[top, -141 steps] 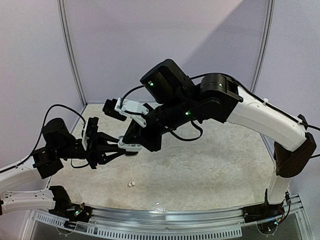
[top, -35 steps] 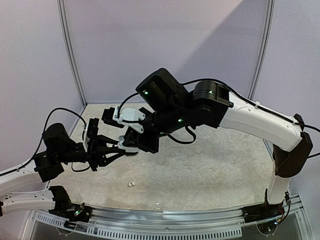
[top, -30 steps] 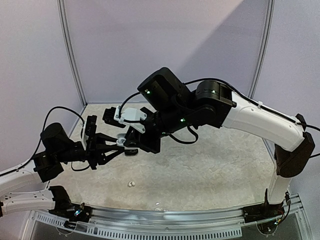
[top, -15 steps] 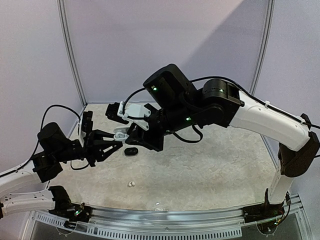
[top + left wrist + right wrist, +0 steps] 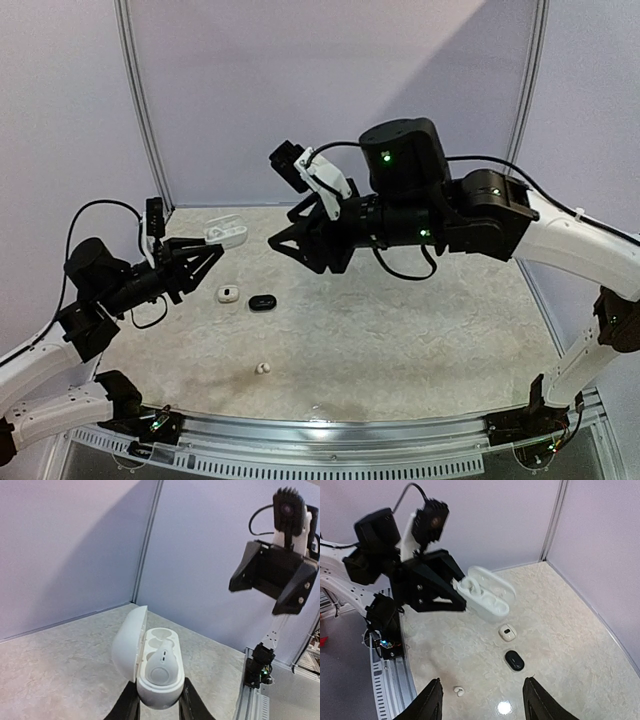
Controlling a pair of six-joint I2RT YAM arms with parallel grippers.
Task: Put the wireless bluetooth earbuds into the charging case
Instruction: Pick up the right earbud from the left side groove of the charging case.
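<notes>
Left pincer (image 5: 156,705) clenches the open charging case (image 5: 150,682), long axis along its fingers, 1 earbud (image 5: 161,664) seated; right pincer (image 5: 482,700) released.

Open case (image 5: 152,672) in left claw (image 5: 159,702), bud (image 5: 161,667) inside; on table (image 5: 450,340), small case (image 5: 229,294) just left of another case (image 5: 262,302), loose bud (image 5: 263,369) nearer.

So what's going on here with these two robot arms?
The left arm's pincer holds a white charging case up off the table. Its lid is open, with one white earbud seated and the other slot empty. The right arm's pincer hangs open above the table, holding nothing. Lying below are a loose white earbud, a small black piece and a small white piece.
</notes>
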